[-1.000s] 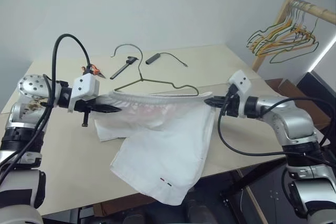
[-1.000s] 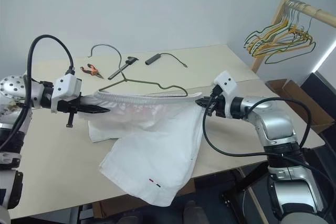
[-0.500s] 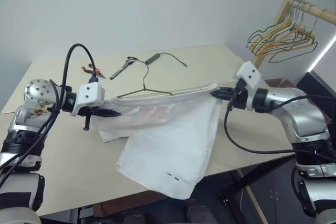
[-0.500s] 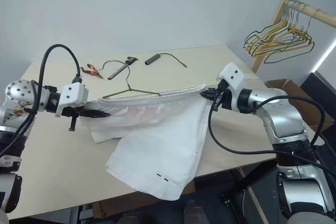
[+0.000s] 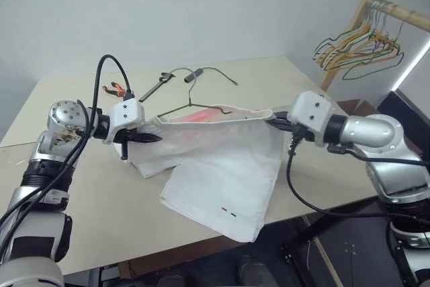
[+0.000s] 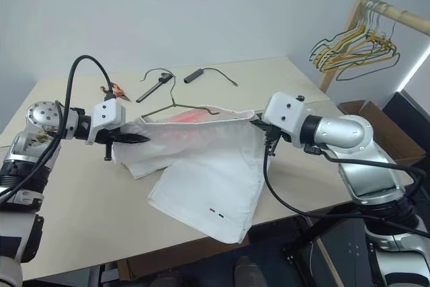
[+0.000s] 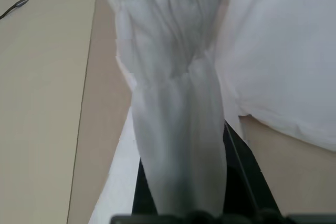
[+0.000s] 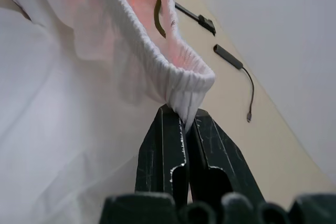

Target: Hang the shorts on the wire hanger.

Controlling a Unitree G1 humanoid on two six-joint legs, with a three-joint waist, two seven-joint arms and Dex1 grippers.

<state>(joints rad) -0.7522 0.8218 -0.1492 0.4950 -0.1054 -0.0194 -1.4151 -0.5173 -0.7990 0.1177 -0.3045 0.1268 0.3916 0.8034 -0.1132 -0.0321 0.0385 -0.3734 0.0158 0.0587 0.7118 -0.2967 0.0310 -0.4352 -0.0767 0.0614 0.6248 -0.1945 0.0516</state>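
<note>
White shorts (image 5: 222, 166) hang stretched by the waistband between my two grippers, with the legs draped down onto the table (image 5: 80, 206). My left gripper (image 5: 153, 138) is shut on the waistband's left end; in the left wrist view the bunched cloth (image 7: 178, 129) covers its fingers. My right gripper (image 5: 274, 123) is shut on the right end, where its black fingers (image 8: 163, 150) pinch the elastic hem (image 8: 184, 80). The wire hanger (image 5: 190, 99) lies on the table just behind. Its hook points away, and its wire (image 8: 156, 3) shows inside the open waistband.
Behind the hanger lie orange-handled pliers (image 5: 115, 88), a black tool (image 5: 158, 85) and a black cable with a cylindrical end (image 5: 196, 74). A wooden rack with yellow and green hangers (image 5: 363, 42) stands at the far right. The shorts' hem overhangs the table's front edge.
Both grippers carried the waistband back toward the hanger, and its right side now sits within the opening. My right gripper rolled. The hem slid farther onto the table.
</note>
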